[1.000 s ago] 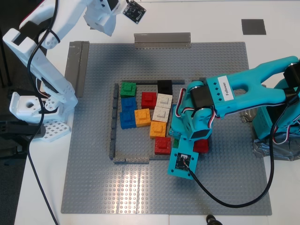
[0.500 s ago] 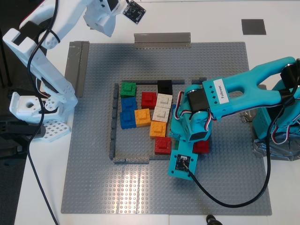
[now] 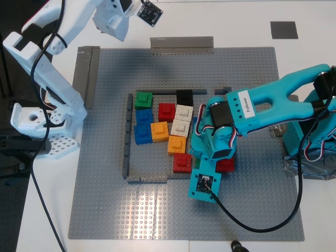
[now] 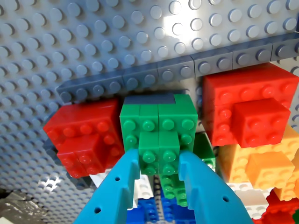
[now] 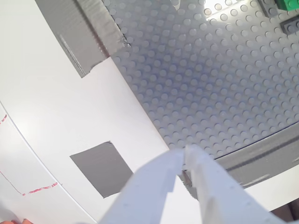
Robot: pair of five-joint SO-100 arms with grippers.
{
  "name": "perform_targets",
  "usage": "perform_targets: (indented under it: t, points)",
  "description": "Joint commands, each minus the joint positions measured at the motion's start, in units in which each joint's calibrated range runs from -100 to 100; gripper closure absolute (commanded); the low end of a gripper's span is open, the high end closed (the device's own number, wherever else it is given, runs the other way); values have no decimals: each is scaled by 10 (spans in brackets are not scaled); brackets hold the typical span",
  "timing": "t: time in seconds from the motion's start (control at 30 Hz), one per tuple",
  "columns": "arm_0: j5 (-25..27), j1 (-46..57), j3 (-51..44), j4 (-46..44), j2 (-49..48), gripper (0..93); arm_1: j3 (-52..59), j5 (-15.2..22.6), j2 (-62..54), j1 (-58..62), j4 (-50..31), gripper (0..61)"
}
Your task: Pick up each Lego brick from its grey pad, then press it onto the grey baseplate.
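A: Start with the exterior view — which step is this?

B: Placing, I'd judge. The teal arm reaches in from the exterior view's right, its wrist low over the grey baseplate [image 3: 105,199], just right of the red brick [image 3: 182,162] near the frame. Its tool is hidden under the wrist there. One green brick [image 3: 143,99] already sits at the frame's far left corner in that view.

A: And the first wrist view?

B: My first gripper [image 4: 160,164] pinches a green Lego brick [image 4: 158,128] by its raised middle, set down between two red bricks against the dark frame [image 4: 154,74]. Whether it is fully seated I cannot tell — next comes a firm straight press, then spreading the tool and lifting clear without nudging the neighbours.

A: The second wrist view?

B: My second gripper [image 5: 183,156] has its tips pressed together, holding nothing, high over the white counter [image 5: 42,107] by a grey pad [image 5: 102,167] — bare. Another grey pad [image 3: 284,29] lies far right in the exterior view.
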Motion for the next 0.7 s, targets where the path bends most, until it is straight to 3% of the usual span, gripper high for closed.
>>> perform_targets:
  t: [0.0,0.13,0.43,0.67]
  points:
    - [0,0,3,6,-2,847,-13,0,-36,-3,-10,613]
    - [0,4,2,6,-2,803,-13,2,-35,-2,-13,613]
    - [1,4,-7,7,-12,798,-13,5,-35,-1,-16,613]
    - [2,5,-84,81,-33,798,-13,8,-36,2,-16,613]
